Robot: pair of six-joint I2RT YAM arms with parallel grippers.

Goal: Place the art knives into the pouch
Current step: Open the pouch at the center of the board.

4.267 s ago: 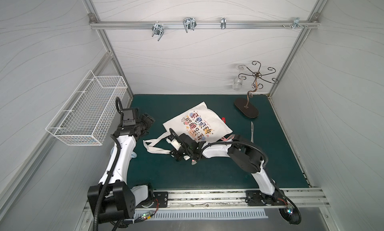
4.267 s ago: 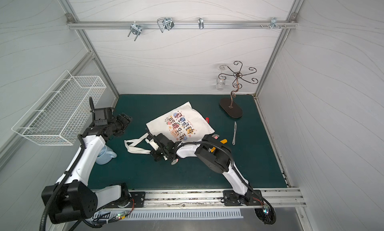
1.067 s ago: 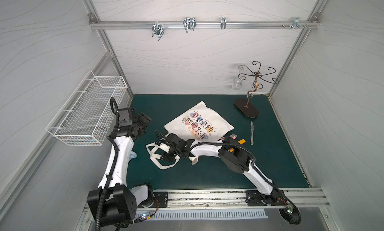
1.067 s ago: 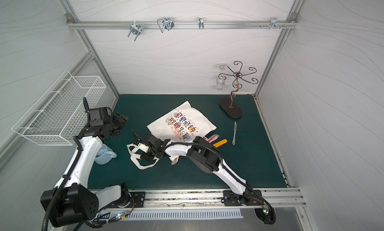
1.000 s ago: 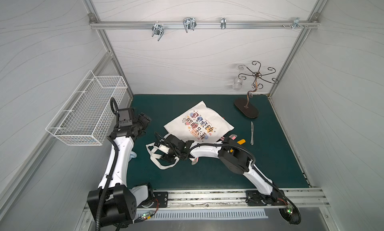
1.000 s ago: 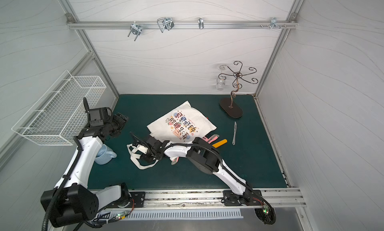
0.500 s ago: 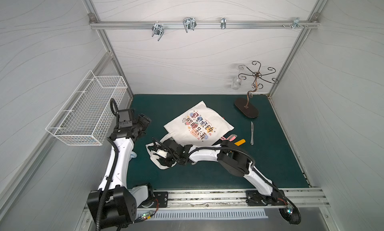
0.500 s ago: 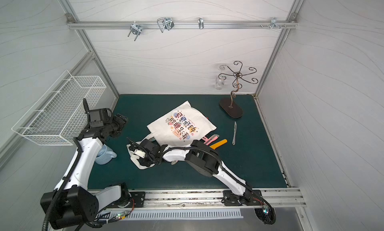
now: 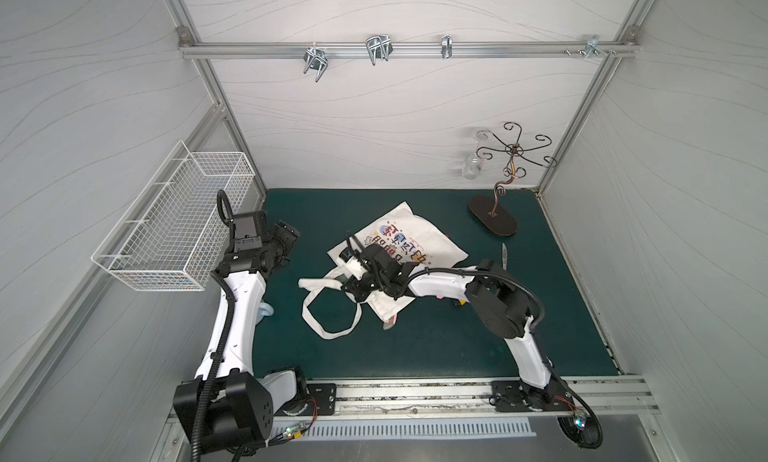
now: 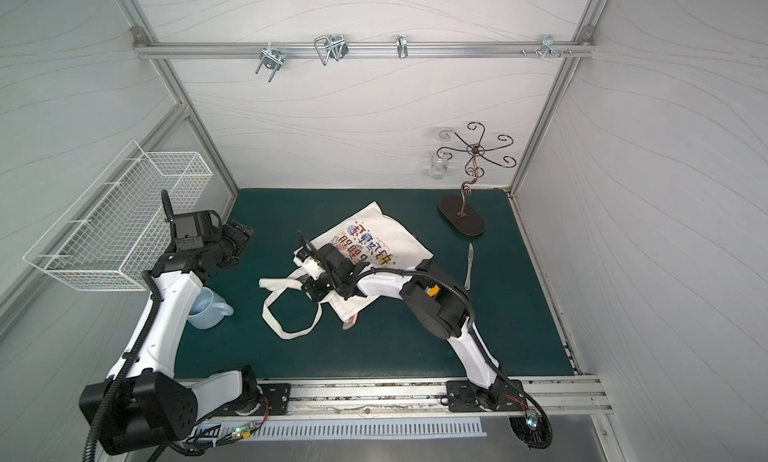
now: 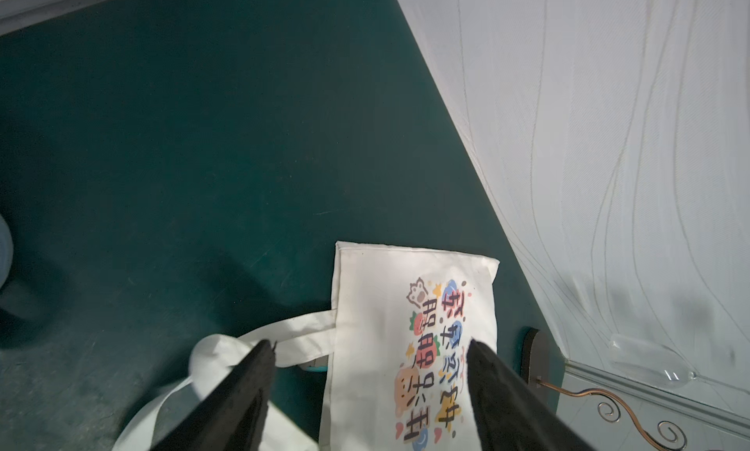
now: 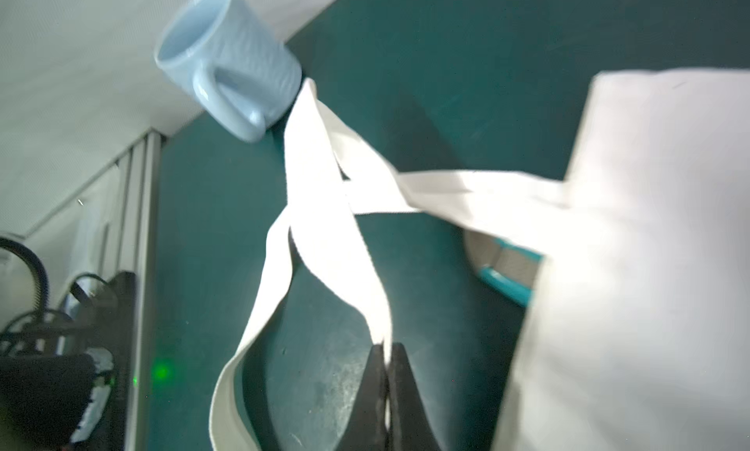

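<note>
The pouch (image 9: 419,235) (image 10: 374,231) lies flat in the middle of the green mat, printed face up, also seen from the left wrist (image 11: 410,327). Its strap handles (image 9: 328,331) trail toward the front left. My right gripper (image 9: 351,289) (image 12: 387,349) is shut on one strap (image 12: 328,221) at the pouch's mouth. Over the mat's left side my left gripper (image 9: 286,235) (image 11: 371,347) hangs open and holds nothing. I take the art knife to be the orange-yellow piece (image 9: 461,313) (image 10: 434,291), mostly hidden by my right elbow.
A pale blue mug (image 10: 205,312) (image 12: 231,59) stands by the left arm. A pink and grey slim thing (image 9: 390,320) pokes from under the pouch's near corner. A table knife (image 9: 504,254) and a metal hook stand (image 9: 494,220) are at the back right. A wire basket (image 9: 174,227) hangs on the left wall.
My right gripper has closed on a strap and drawn back toward the pouch's mouth, and the straps have spread into a loop. The left arm has hardly moved.
</note>
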